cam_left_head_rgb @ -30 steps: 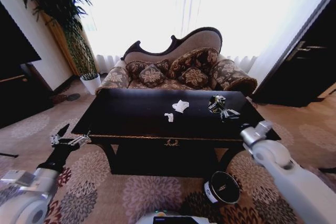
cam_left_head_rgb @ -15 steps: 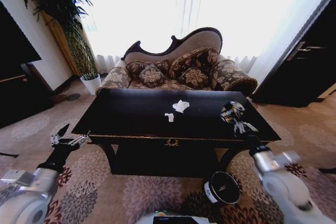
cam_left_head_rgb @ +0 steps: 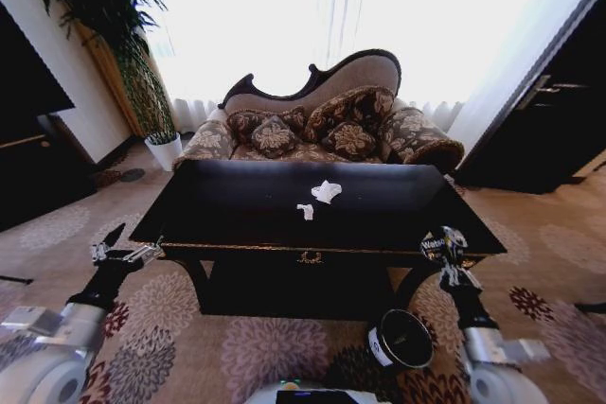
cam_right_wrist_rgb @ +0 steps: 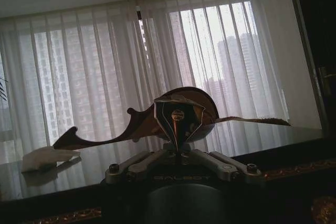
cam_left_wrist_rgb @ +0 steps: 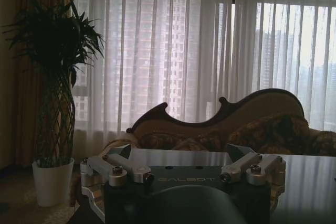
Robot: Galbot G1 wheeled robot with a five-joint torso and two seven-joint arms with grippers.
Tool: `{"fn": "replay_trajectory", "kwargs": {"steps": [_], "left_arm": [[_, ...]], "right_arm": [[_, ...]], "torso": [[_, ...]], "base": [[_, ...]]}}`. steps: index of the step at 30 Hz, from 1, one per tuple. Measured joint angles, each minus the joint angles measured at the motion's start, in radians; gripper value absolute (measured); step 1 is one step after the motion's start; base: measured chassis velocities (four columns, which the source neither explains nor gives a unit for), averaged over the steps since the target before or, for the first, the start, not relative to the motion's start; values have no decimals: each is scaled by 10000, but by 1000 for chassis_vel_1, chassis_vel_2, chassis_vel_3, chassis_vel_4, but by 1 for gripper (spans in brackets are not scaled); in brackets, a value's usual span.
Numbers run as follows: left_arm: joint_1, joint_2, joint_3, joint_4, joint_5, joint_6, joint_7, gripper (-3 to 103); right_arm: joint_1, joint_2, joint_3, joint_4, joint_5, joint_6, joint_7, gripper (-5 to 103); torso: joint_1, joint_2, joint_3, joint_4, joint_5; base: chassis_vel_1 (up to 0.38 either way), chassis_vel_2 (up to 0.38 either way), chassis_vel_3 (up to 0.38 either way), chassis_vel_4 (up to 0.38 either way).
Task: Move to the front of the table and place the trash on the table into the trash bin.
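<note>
The glossy black table point(cam_left_head_rgb: 246, 219) stands in front of me. On its top lie a crumpled white tissue point(cam_left_head_rgb: 327, 190) and a smaller paper scrap point(cam_left_head_rgb: 305, 210). My right gripper point(cam_left_head_rgb: 445, 260) is shut on the dark shiny wrapper, held just off the table's front right corner. The trash bin point(cam_left_head_rgb: 401, 339) stands on the carpet below it, slightly to its left. In the right wrist view the wrapper sticks up from the right gripper point(cam_right_wrist_rgb: 178, 132), with the tissue point(cam_right_wrist_rgb: 44, 156) farther off on the tabletop. My left gripper point(cam_left_head_rgb: 125, 249) hangs open and empty at the table's front left corner.
A patterned sofa point(cam_left_head_rgb: 322, 125) stands behind the table. A tall potted plant point(cam_left_head_rgb: 142, 73) is at the back left, with dark furniture point(cam_left_head_rgb: 28, 139) on the left and a dark door point(cam_left_head_rgb: 549, 111) on the right. Patterned carpet point(cam_left_head_rgb: 237, 347) lies in front of the table.
My right arm has drawn back from over the table's right side to its front right corner and lowered, carrying the wrapper. The left arm has stayed still.
</note>
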State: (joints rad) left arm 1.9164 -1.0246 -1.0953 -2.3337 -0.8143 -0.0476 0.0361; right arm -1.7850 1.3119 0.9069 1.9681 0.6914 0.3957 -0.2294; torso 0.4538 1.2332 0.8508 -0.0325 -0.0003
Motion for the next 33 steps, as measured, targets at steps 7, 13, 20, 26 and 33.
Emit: {"fn": "replay_trajectory", "kwargs": {"steps": [7, 13, 20, 26, 33], "left_arm": [[-1, 0, 0, 0, 0, 0, 0, 100], [-1, 0, 0, 0, 0, 0, 0, 100], [-1, 0, 0, 0, 0, 0, 0, 100], [-1, 0, 0, 0, 0, 0, 0, 100], [0, 0, 0, 0, 0, 0, 0, 100]], "right_arm": [[-168, 185, -245, -1018, -742, 1197, -270, 0], [-57, 310, -528, -1951, -1104, 1703, -297, 0], [433, 231, -936, -3460, -1635, 2136, -318, 0], [1200, -41, -1314, -5586, -2097, 2486, -292, 0], [2140, -302, -1882, -7671, -2324, 2690, -285, 0]], "torso": [[1, 0, 0, 0, 1], [0, 0, 0, 0, 1], [1, 0, 0, 0, 1], [1, 0, 1, 1, 1], [1, 0, 1, -1, 1]], "base": [[0, 0, 0, 0], [0, 0, 0, 0], [0, 0, 0, 0], [0, 0, 0, 0], [0, 0, 0, 0]]}}
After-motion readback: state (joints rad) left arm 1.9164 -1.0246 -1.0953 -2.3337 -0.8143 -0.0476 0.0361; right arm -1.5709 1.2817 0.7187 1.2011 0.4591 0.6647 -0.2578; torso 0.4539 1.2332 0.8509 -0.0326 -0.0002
